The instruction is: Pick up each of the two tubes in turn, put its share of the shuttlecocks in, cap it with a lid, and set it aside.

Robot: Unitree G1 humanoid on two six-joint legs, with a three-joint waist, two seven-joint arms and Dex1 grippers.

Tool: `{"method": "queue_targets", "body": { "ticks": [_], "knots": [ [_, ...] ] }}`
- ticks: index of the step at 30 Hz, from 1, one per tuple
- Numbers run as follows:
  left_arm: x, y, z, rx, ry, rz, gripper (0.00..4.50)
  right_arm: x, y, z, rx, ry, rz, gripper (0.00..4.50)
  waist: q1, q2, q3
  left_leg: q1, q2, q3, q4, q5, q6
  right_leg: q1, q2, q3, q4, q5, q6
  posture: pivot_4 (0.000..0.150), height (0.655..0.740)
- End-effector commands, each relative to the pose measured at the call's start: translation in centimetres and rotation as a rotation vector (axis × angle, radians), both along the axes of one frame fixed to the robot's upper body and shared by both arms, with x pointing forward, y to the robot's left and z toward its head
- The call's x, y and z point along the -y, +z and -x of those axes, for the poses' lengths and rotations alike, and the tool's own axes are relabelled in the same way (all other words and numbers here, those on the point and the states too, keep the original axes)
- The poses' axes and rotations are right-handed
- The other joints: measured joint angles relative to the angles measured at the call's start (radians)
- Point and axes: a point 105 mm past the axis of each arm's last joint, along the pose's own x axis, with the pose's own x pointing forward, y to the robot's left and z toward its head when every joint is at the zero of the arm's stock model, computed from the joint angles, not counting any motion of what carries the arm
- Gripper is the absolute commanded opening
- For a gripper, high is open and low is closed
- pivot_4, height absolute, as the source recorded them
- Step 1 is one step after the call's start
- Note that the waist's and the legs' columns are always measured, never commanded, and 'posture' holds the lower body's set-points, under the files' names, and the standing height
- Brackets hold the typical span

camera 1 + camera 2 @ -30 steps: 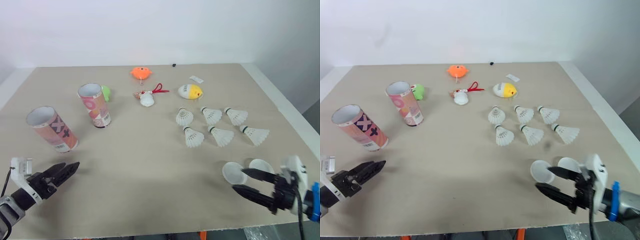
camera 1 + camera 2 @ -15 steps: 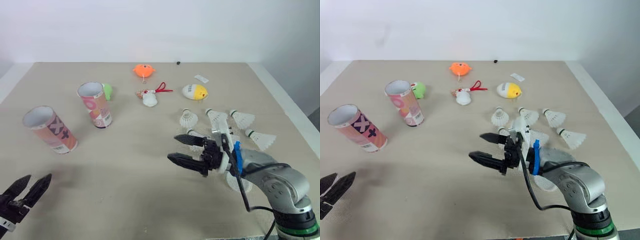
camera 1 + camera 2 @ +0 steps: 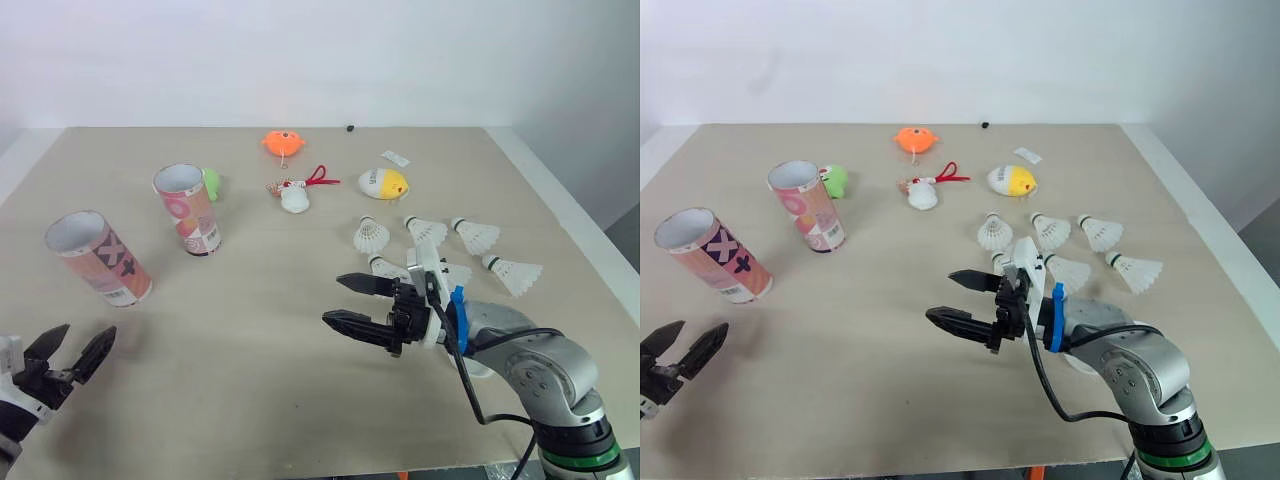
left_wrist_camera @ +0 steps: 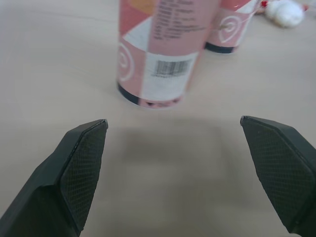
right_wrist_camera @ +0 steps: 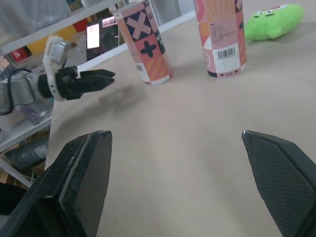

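Two tubes are stood upright on the table (image 3: 300,410), mouths open, well to the left of the yellow toy (image 3: 384,183). The pink tube (image 3: 188,209) is placed a little nearer than that toy. The tube with crosses (image 3: 97,258) is set farther left of the toy and nearer again. A green toy (image 3: 211,183) is seen touching or just behind the pink tube. Between it and the yellow toy a white toy (image 3: 295,197) with a red cord is laid, and an orange toy (image 3: 282,144) is found farther back, left of the yellow toy.

Six shuttlecocks (image 3: 1050,230) are laid in two rows just nearer than the yellow toy; the near row is partly covered by the right arm.

The right gripper (image 3: 333,299) is held above bare table, nearer than the yellow toy and slightly to its left. Its fingers are spread apart and nothing is gripped.

The left gripper (image 3: 85,338) is held low, far to the left of the yellow toy and nearest of all. Its fingers are parted and empty. In the left wrist view the tube with crosses is framed ahead between them, untouched.
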Motion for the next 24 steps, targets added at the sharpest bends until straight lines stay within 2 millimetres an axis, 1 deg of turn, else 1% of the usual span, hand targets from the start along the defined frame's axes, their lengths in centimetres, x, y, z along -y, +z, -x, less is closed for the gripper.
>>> {"method": "queue_targets", "body": {
  "ticks": [1,4,7,9,13,19,24],
  "knots": [
    [-0.5,0.5,-1.5,0.014,-0.002,-0.060,4.47,-0.6,1.2,0.6,0.064,0.015,-0.023,4.50,0.000,0.000,0.000,0.000,0.000,0.000,0.000,0.000,0.000,0.000,0.000,0.000,0.000,0.000,0.000,0.150,0.7400],
    [0.2,0.7,-3.3,0.018,-0.050,-0.074,4.47,-0.9,1.8,1.2,0.089,0.032,-0.033,4.50,0.003,0.000,0.000,0.000,0.000,0.001,0.001,0.000,0.000,0.000,0.000,0.001,0.000,0.001,0.001,0.150,0.7400],
    [-0.1,0.7,-4.5,0.014,-0.060,-0.089,4.47,-1.6,2.3,1.4,0.111,0.038,-0.042,4.50,0.002,0.000,0.000,-0.001,0.000,0.000,0.001,0.000,0.000,0.000,0.000,0.000,0.000,0.001,0.001,0.150,0.7400],
    [-0.4,0.7,-5.4,0.012,-0.070,-0.102,4.47,-2.3,2.6,1.5,0.130,0.043,-0.047,4.50,-0.001,0.000,0.000,-0.001,0.000,0.000,0.001,0.000,0.000,0.000,0.000,0.000,0.000,0.003,0.005,0.150,0.7400],
    [-1.0,0.6,-6.5,0.004,-0.076,-0.117,4.47,-3.2,2.9,1.8,0.160,0.056,-0.041,4.50,-0.001,0.000,0.000,-0.001,0.002,0.000,0.000,0.000,0.000,-0.001,0.002,0.000,0.001,0.004,0.004,0.150,0.7400],
    [-0.1,0.1,-8.6,-0.003,-0.137,-0.130,4.47,-3.7,3.4,2.0,0.176,0.062,-0.056,4.50,0.002,0.000,0.000,-0.001,0.001,0.000,0.001,0.000,0.000,0.000,0.001,0.000,0.001,0.004,0.005,0.150,0.7400],
    [0.5,1.2,-10.8,0.037,-0.157,-0.141,4.47,-3.7,3.4,2.0,0.181,0.061,-0.052,4.50,0.003,0.000,0.000,-0.002,0.001,0.000,0.001,0.000,0.000,0.000,0.001,0.000,0.001,0.005,0.004,0.150,0.7400]
  ]
}}
